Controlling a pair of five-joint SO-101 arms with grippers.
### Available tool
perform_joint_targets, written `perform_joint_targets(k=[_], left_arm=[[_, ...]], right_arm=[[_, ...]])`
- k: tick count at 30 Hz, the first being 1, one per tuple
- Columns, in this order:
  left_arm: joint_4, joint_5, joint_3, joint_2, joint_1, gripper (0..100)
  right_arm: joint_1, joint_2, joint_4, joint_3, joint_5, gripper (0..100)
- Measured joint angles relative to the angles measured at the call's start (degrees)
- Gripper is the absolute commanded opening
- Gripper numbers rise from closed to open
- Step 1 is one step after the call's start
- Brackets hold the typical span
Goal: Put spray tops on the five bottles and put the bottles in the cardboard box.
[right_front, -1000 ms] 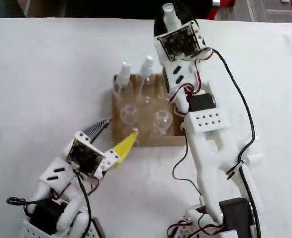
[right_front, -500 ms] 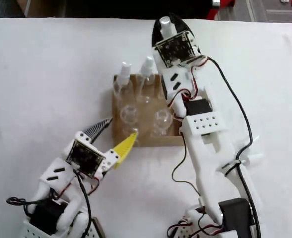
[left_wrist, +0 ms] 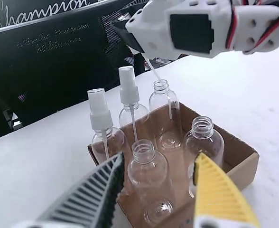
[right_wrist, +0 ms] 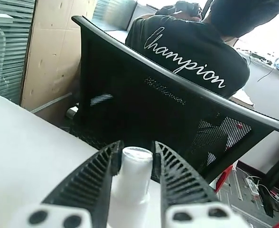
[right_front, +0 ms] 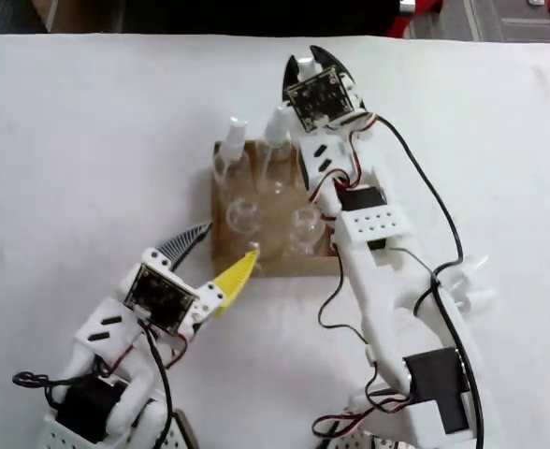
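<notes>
right gripper (right_wrist: pixel 135 146) clenched on a spray top (right_wrist: pixel 131 178), its tube in the mouth of an open bottle (left_wrist: pixel 164 102); i reckon it wants lowering straight, then pressing home. left gripper (left_wrist: pixel 159 164) gapes.

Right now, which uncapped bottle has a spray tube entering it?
The back-row bottle beside the two capped ones; the right gripper's spray top feeds its tube into it. Both front bottles stand bare.

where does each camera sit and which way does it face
High: over the table, looking down at box and both arms.
Left wrist: on left arm, faces box and bottles past open left gripper.
Right wrist: on right arm, faces a chair; right gripper clamps a spray top.
High and left wrist share the box.
</notes>
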Motion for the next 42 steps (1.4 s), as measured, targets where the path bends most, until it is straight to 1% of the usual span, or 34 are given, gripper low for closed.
perform_joint_targets(k=[2, 8, 10, 23, 39, 42], left_arm=[[0.0, 0.0, 0.0, 0.0, 0.0, 22], [0.0, 0.0, 0.0, 0.0, 0.0, 22], [0.0, 0.0, 0.0, 0.0, 0.0, 22], [0.0, 0.0, 0.0, 0.0, 0.0, 22], [0.0, 0.0, 0.7, -0.09, 0.0, 22], [-1.05, 0.0, 1.49, -0.09, 0.0, 22]], right_arm=[[0.0, -0.09, -0.09, 0.35, -1.49, 1.5], [2.02, 0.0, -0.53, 1.23, -12.22, 1.5], [2.9, 0.0, -0.53, 2.02, -13.98, 1.5], [3.16, 0.0, -0.35, 9.05, -14.86, 1.5], [3.25, -0.09, -0.35, 10.81, -15.03, 1.9], [3.16, -0.09, -0.35, 10.81, -15.03, 6.3]])
